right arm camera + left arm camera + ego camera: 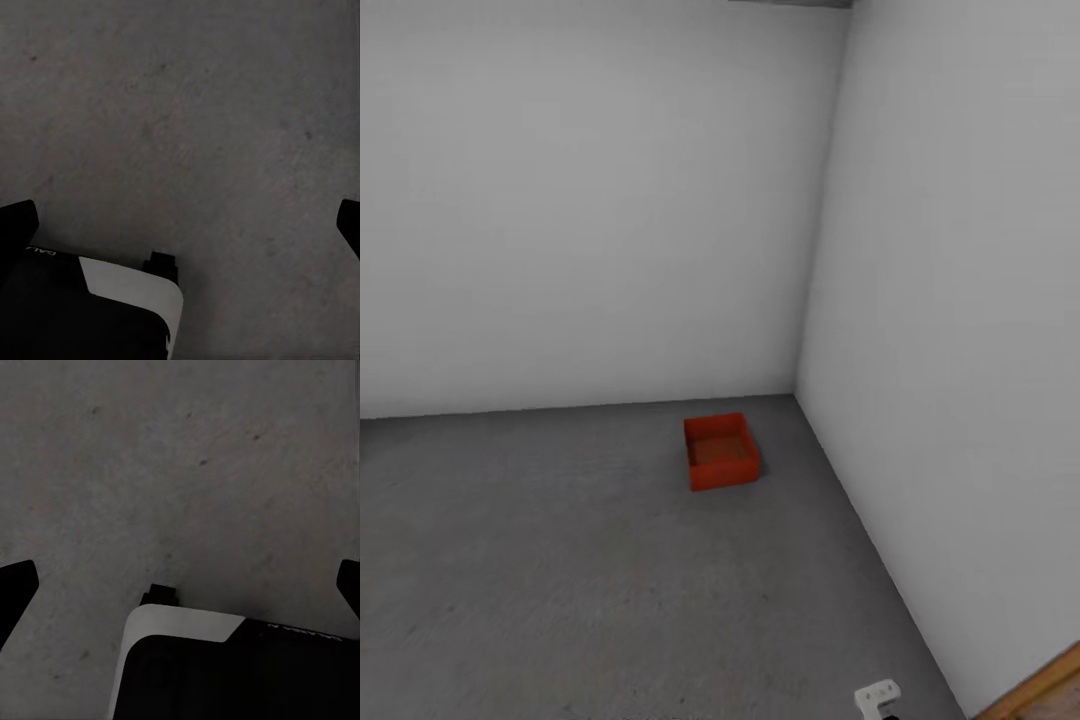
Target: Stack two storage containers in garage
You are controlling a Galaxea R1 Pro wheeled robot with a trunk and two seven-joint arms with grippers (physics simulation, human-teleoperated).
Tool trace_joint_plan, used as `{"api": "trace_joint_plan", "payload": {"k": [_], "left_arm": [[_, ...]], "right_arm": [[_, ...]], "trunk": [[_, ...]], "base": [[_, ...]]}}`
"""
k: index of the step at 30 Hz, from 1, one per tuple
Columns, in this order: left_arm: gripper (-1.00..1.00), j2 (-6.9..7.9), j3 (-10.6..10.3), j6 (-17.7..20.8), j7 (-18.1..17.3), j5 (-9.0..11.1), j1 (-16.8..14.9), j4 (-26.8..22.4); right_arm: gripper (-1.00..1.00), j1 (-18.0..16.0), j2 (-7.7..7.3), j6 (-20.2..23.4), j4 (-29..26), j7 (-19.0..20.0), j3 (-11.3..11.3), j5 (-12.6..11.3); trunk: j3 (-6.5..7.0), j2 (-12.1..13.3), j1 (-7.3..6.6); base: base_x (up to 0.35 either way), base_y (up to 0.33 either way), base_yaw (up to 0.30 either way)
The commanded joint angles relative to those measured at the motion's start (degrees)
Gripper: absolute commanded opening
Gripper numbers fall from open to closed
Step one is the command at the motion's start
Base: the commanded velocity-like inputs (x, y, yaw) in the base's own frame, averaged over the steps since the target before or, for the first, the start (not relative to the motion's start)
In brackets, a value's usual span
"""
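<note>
A: On the dark grey speckled concrete floor (560,580)?

B: One red-orange rectangular open-top storage container (720,452), far ahead, right of centre.

A: Behind and beside?

B: Plain white-grey back wall (590,200) just behind, plain white-grey side wall (960,300) to the right. Near their corner, touching neither.

A: Closer in?

B: Tan wooden strip (1040,690) at the near end of the side wall. Small white robot part (878,695) just left of it.

A: Under the arms?

B: Floor below the left gripper (180,585) and right gripper (180,225), black-and-white robot base (187,660) beside each.
</note>
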Motion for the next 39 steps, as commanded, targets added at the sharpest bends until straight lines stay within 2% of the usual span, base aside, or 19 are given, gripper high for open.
{"api": "trace_joint_plan", "payload": {"k": [1,39], "left_arm": [[1.0,0.0,0.03,-0.18,0.06,0.26,-0.04,0.04],[1.0,0.0,0.06,-0.3,0.1,0.46,-0.04,0.04]], "right_arm": [[1.0,-0.13,0.01,-0.43,0.27,0.06,0.38,0.14],[1.0,-0.04,0.06,-0.49,0.27,0.06,0.38,0.05]], "trunk": [[-0.13,-0.13,0.01],[-0.02,-0.13,0.01]], "base": [[-0.218,0.103,-0.276],[-0.001,0.001,-0.269]]}}
